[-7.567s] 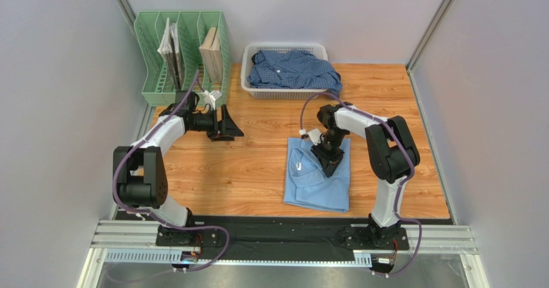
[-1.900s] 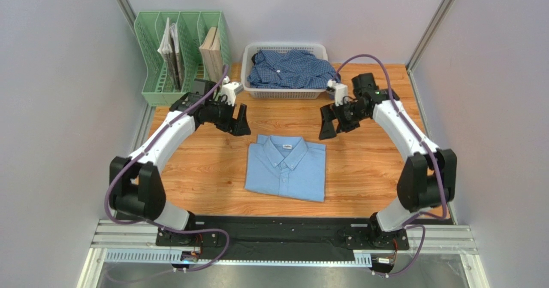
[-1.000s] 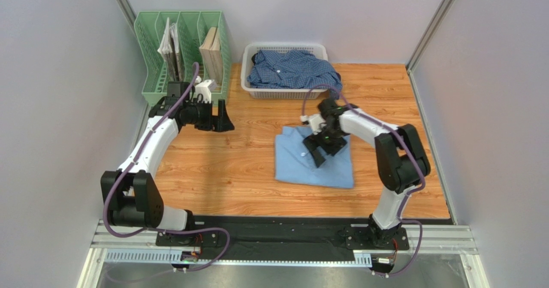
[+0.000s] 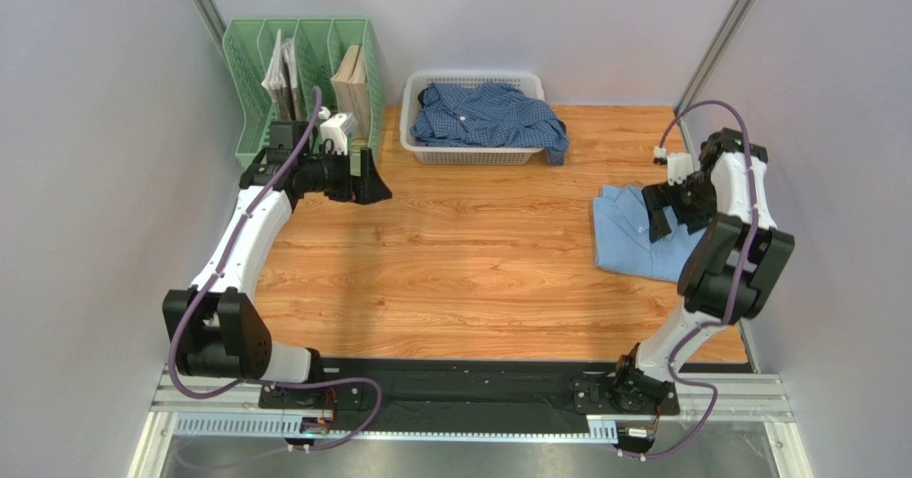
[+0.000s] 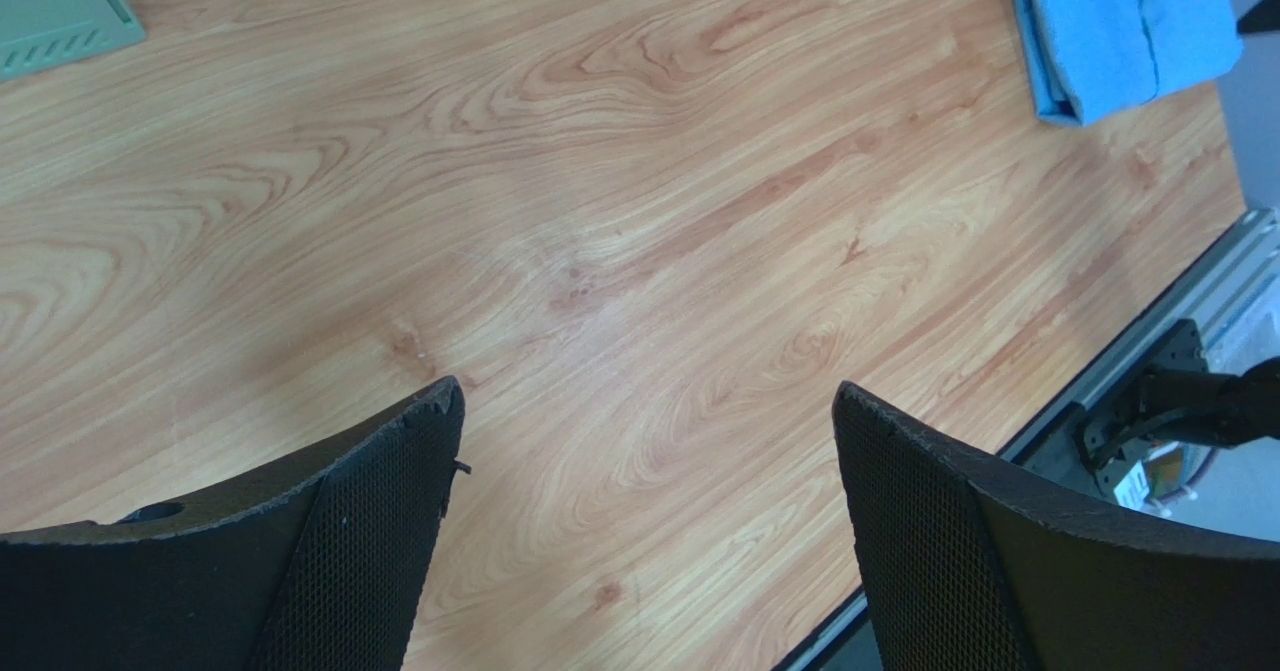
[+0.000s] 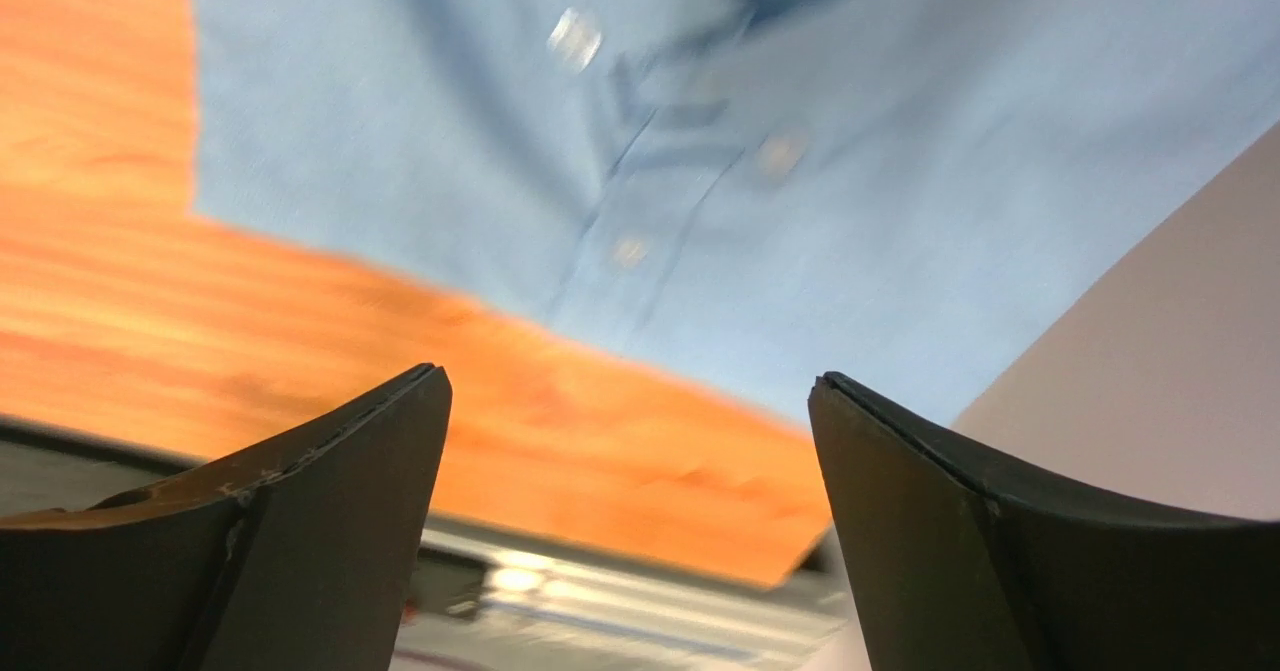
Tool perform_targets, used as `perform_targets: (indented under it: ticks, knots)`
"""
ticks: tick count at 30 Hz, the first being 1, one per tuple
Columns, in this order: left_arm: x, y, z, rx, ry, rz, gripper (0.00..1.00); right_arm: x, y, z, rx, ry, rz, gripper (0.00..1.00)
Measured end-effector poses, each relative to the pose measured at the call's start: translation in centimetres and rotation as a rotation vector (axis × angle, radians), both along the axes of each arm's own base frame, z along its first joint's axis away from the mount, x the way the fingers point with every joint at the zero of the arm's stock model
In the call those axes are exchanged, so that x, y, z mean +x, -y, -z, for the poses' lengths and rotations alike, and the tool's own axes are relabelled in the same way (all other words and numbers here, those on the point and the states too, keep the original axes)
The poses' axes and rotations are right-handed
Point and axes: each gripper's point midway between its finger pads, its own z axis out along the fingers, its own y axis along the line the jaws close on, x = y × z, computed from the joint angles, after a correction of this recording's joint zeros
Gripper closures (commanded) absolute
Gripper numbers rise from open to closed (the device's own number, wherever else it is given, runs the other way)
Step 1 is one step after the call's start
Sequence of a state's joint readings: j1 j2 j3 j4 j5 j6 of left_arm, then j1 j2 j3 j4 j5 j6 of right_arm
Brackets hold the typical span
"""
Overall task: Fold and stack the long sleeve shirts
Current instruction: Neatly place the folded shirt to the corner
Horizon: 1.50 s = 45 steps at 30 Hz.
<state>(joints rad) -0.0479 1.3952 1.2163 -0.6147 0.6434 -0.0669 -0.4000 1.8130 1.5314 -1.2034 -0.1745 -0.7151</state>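
"Since the light blue shirt [image 4: 621, 243] looks folded, collar and buttons up, why does it lie way over at the right edge of the table [image 4: 471, 275]?"

"My guess is it's there to leave the middle boards free. The checked shirt [image 4: 487, 113] is a crumpled heap in the white basket [image 4: 471, 156] at the back, with a bit of it drooping over the front right corner. It'll want room to be spread out."

"And the right gripper [image 4: 662, 219]? Is it holding the blue one?"

"No. It hangs right over it, fingers spread wide with nothing between them. Its own camera shows only cloth and a strip of wood below."

"The left gripper [image 4: 373, 179]?"

"Spread wide too, and carrying nothing. It's up by the green file rack [image 4: 300, 83], well apart from the blue shirt. It's the nearer one to the basket, so I'd say fetching the checked shirt falls to it. Nothing is stacked yet."
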Motion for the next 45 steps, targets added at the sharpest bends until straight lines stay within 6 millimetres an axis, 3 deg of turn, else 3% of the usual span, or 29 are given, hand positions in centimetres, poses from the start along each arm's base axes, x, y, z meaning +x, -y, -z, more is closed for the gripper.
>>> perform_targets:
  ticks: [2,5,12,15,21,34,45]
  knots:
    - [-0.2,0.1,-0.4,-0.008,0.011,0.002,0.02,-2.5,-1.4,-0.4,0.019,-0.001,0.087,0.04]
    - [-0.3,0.2,-0.7,-0.018,0.016,0.003,0.02,-5.1,-2.8,0.8,0.032,-0.048,0.167,0.04]
    - [-0.6,-0.3,-0.3,-0.030,0.005,-0.010,0.02,-4.8,-2.6,7.6,0.048,-0.230,0.237,0.05]
    - [-0.6,-0.7,0.1,-0.035,-0.006,-0.020,0.02,-4.3,-2.2,8.2,0.031,-0.285,0.251,0.05]
    - [-0.2,-2.1,0.2,-0.046,-0.008,-0.057,0.02,0.2,-0.8,8.4,-0.027,-0.265,0.249,0.05]
    - [0.4,-2.9,2.0,-0.061,-0.067,-0.071,0.02,13.0,1.2,8.2,-0.089,-0.079,0.189,0.04]
    - [0.3,-3.0,2.1,-0.058,-0.076,-0.066,0.01,20.0,-0.6,7.7,-0.107,0.092,0.113,0.00]
